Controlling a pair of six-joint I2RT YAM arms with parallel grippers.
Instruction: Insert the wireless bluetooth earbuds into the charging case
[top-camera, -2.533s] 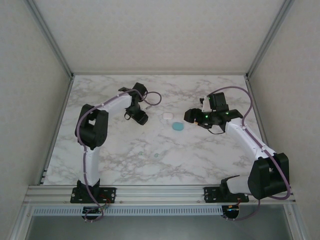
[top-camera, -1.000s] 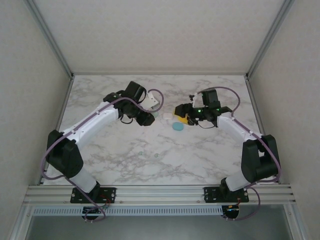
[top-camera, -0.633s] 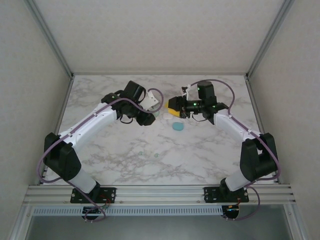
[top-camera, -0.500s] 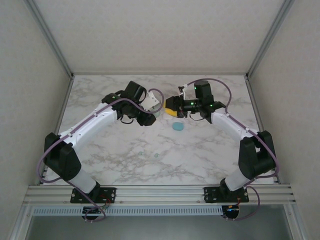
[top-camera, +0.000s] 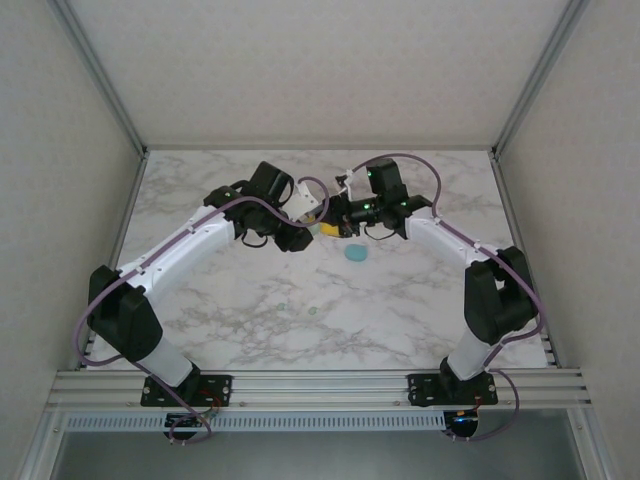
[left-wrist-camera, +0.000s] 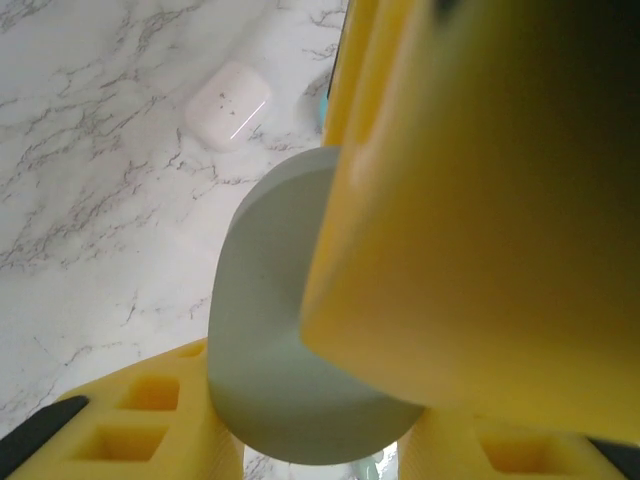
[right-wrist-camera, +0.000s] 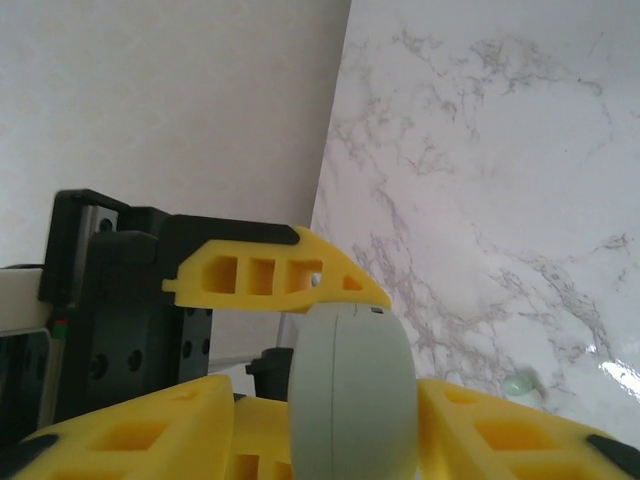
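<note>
Earbuds (top-camera: 313, 311) lie loose on the marble (top-camera: 420, 320) below overhead centre; the right wrist view catches one mint bud (right-wrist-camera: 517, 383) lower right. Left gripper (left-wrist-camera: 320, 440) clasps a pale case (left-wrist-camera: 270, 330); right gripper (right-wrist-camera: 350, 430) straddles it, grip unclear.

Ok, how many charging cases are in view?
3: a pale grey case held between yellow fingers, a white case on the table, a teal case near it. More may be hidden.

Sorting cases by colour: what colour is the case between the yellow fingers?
Pale grey-green; the case shows best in the left wrist view.
</note>
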